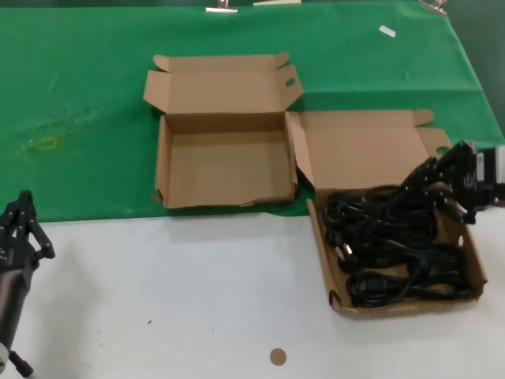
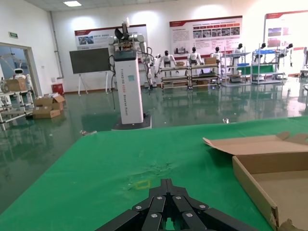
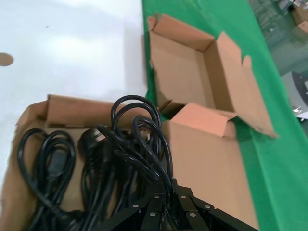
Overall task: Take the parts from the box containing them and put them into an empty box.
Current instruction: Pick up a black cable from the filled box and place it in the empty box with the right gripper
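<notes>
Right gripper point(image 1: 443, 175) sits over the far right edge of the cable box, fingers clenched on a bundle of black cable loops; the right wrist view shows the loops point(image 3: 139, 139) rising from the pile straight into the closed fingertips. Grasped strands hang in slack loops at the gripper, over the rest of the parts point(image 1: 394, 245), which lie as one tangled mass filling most of the tray. At least one moulded plug point(image 3: 94, 136) shows near the top of the heap.

The box containing them point(image 1: 473, 260) sits on the right, partly on the white table surface point(image 1: 158, 300), its lid point(image 1: 363, 150) lying open toward the green cloth point(image 1: 79, 95). Its tall side flap point(image 1: 301, 151) stands up on the side facing the other box, between the two trays.

The empty box point(image 1: 225, 167) lies just beside it, on the green cloth, lid point(image 1: 221, 83) folded back, oval hole point(image 1: 289, 82) in one tab. Nothing inside it.

Left gripper point(image 1: 24, 229) is parked at the near left edge of the table, well apart from both boxes; in the left wrist view its fingers point(image 2: 166, 204) meet at a closed point.

Other items: small brown disc point(image 1: 278, 357) on the white surface near the front; yellowish mark point(image 1: 46, 143) on the cloth at left; white tag point(image 1: 387, 31) on the far cloth.
</notes>
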Robot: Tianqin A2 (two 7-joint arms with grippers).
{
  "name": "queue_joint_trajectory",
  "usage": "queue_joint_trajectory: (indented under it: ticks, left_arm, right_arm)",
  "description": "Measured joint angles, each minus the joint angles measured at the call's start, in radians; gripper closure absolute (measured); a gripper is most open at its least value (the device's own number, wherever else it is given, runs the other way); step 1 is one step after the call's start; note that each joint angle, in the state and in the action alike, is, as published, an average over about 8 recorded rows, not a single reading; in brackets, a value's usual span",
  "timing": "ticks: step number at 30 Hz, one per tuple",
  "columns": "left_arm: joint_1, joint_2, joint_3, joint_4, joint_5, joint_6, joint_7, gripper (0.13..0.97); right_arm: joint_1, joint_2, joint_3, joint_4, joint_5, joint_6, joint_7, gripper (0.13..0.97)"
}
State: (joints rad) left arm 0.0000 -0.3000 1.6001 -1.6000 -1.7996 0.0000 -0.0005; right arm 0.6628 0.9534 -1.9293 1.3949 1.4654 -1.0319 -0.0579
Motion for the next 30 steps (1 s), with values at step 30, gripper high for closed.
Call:
queue_joint_trajectory:
  ticks: [30]
  left_arm:
    - [0.0,0.0,0.0,0.0,0.0,0.0,0.0,0.953]
  right_arm:
    - [0.291,-0.366,-0.136,-0.174,-0.119,0.045,0.034,0.936]
